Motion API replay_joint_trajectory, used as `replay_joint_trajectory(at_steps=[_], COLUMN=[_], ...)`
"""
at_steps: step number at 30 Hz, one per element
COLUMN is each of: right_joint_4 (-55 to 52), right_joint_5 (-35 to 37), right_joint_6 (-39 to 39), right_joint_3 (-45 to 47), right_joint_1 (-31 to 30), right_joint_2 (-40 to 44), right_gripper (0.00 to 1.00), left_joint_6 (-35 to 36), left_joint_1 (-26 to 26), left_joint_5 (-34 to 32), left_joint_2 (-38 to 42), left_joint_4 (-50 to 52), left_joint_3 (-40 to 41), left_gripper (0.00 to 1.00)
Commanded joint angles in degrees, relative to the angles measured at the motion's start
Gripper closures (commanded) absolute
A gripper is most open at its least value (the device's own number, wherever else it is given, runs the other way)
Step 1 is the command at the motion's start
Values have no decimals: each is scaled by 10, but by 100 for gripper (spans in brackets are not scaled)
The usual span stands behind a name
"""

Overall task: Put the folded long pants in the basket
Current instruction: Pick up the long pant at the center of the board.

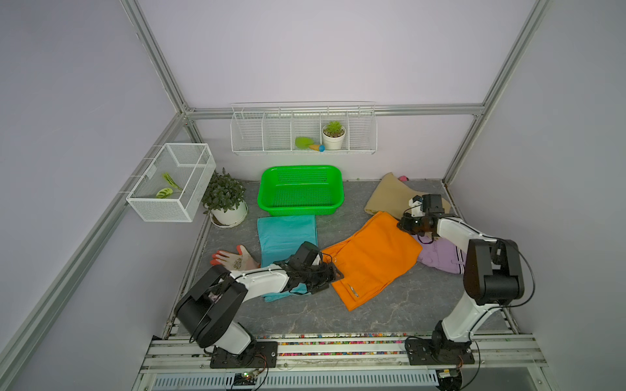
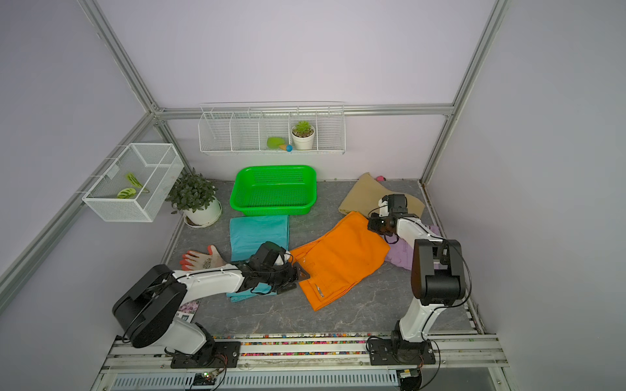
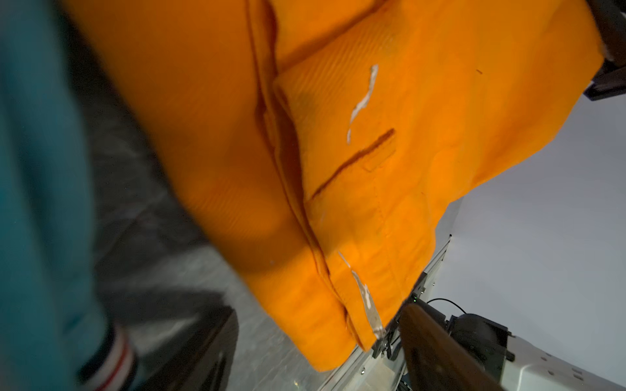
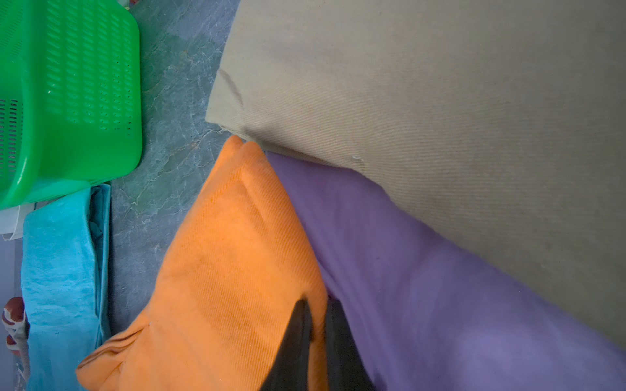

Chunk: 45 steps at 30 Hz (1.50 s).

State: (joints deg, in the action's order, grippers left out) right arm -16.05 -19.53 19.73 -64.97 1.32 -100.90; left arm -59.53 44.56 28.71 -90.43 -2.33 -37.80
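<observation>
The orange pants [image 1: 372,257] [image 2: 342,254] lie slantwise mid-table. My right gripper [image 1: 402,225] [image 4: 318,321] is shut on their far right edge, a thin fold of orange cloth [image 4: 230,270] pinched between the dark fingers. My left gripper [image 1: 328,280] [image 3: 318,352] stands open at their near left edge, its jaws wide apart on either side of an orange corner [image 3: 372,152]. The teal pants [image 1: 286,237] lie in front of the green basket [image 1: 301,210], which holds nothing. Partly under the orange pair are the lilac pants [image 1: 440,255] [image 4: 440,287], with the tan pants [image 1: 389,193] behind.
An orange-fingered glove [image 1: 233,259] lies left of the teal pants. A potted plant [image 1: 225,199] stands left of the basket. A white wire box [image 1: 172,182] hangs on the left wall and a wire rack [image 1: 303,132] on the back wall.
</observation>
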Motion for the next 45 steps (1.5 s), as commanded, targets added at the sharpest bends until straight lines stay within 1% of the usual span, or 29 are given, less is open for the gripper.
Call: replay_joint_trajectory(at_steps=[1,4,7,10,12,14,15,16,20,25,28,33,39,42,45], right_joint_4=[2,-4,-6,-9,-14,-20,-24,-26,-32,-41,-42,-46,-49,-53,-59], right_joint_5=[6,5,4,2,1,2,3,2,-3,-1,3,6,-4,-15,-30], right_joint_6=[3,-1,-2,-4,-6,-10,-12,-13,-17,-22,-22,-25,-26,-27,-22], right_joint_3=[11,12,12,12,10,7,7,7,9,9,9,12,20,25,30], right_joint_1=[9,10,10,10,11,10,10,10,10,9,10,10,11,10,10], right_joint_2=[21,22,24,26,27,29,28,29,30,34,37,44,57,59,59], right_gripper=[97,90,87,83,79,74,71,69,64,57,53,50,44,42,42], left_joint_6=[-8,-9,-6,2,9,16,19,22,34,60,84,124,179,199,214], left_joint_1=[22,28,28,28,28,28,28,28,28,28,28,28,16,-4,-45], left_joint_5=[-21,-31,-40,-49,-58,-64,-67,-68,-70,-91,-101,-133,-167,-188,-189], left_joint_2=[-48,-70,-72,-65,-60,-56,-57,-58,-65,-50,-38,-19,-3,21,46], left_joint_4=[-26,-27,-20,-2,14,26,31,36,54,104,148,236,374,433,467], left_joint_3=[-25,-28,-22,-22,-25,-31,-35,-39,-64,-99,-131,-181,-243,-254,-242], left_gripper=[23,25,27,35,39,44,48,54,80,99,100,100,100,100,100])
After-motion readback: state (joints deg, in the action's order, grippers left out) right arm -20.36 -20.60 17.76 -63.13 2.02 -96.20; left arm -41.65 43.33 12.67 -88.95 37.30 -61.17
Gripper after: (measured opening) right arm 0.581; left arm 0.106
